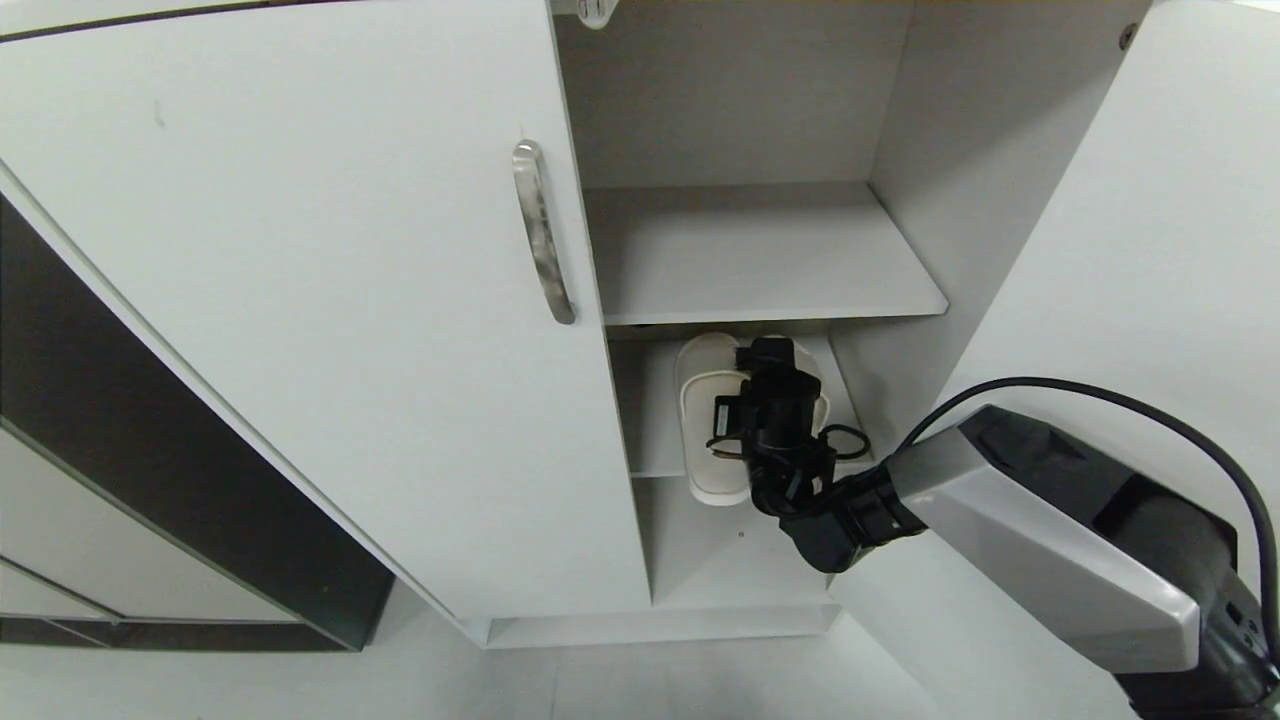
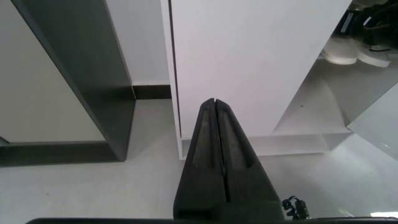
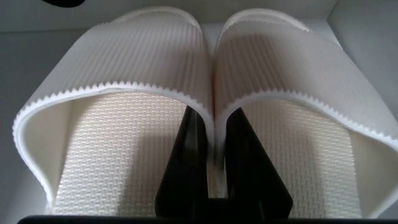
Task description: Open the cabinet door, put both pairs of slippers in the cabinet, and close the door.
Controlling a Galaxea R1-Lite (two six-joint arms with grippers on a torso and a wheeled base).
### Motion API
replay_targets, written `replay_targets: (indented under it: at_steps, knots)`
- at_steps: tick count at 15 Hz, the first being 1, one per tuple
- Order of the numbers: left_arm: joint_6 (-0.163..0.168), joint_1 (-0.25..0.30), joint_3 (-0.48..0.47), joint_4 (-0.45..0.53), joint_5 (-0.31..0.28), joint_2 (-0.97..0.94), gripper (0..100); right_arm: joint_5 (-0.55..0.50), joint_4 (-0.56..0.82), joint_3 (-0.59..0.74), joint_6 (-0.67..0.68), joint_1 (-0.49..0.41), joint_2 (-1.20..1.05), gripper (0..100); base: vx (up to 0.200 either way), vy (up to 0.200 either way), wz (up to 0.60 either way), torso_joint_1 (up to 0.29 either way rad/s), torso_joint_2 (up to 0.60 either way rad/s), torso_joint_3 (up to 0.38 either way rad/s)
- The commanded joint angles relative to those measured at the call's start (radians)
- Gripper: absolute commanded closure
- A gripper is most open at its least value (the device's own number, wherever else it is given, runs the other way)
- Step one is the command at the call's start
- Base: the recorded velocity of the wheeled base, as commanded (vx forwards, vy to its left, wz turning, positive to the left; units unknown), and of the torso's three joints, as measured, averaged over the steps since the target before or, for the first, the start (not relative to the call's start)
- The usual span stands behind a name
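1. We are not risking a spill: the slippers (image 3: 124, 87) seem to be resting on the lower shelf (image 1: 648, 425), so letting go now should not be tipping them out.
2. Our right gripper (image 3: 214, 155) fingers are pinching the pair's touching inner walls. Our left gripper (image 2: 214, 106) fingers are pressed together outside the cabinet (image 1: 920, 150).
3. The slippers are looking soft, ribbed and cream-white.

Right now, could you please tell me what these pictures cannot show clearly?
Head view: the right gripper covers much of the white slippers.
Head view: the upper shelf hides whatever lies behind the slippers.
Left wrist view: the slippers are small, at the picture's edge, so no detail can be made out.
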Motion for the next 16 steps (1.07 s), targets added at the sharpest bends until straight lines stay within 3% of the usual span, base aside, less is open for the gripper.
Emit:
replay_targets:
  at_steps: [1, 2, 7, 16]
  knots:
    - [0.0, 0.0, 0.0, 0.0, 0.0, 0.001, 100, 0.0, -0.001, -0.002, 0.0, -0.003, 0.003, 100, 0.0, 0.0, 0.0, 0.0, 0.0, 0.0]
    - [0.0, 0.0, 0.0, 0.0, 0.0, 0.001, 100, 0.0, -0.001, -0.002, 0.0, -0.003, 0.003, 0, 0.0, 0.0, 0.0, 0.0, 0.0, 0.0]
    - [-0.002, 0.0, 0.0, 0.0, 0.0, 0.001, 100, -0.011, -0.034, 0.082, -0.02, 0.005, -0.039, 0, 0.0, 0.0, 0.0, 0.0, 0.0, 0.0]
    - [0.0, 0.0, 0.0, 0.0, 0.0, 0.001, 100, -0.048, -0.234, 0.742, -0.034, 0.164, -0.404, 0, 0.0, 0.0, 0.0, 0.0, 0.0, 0.0]
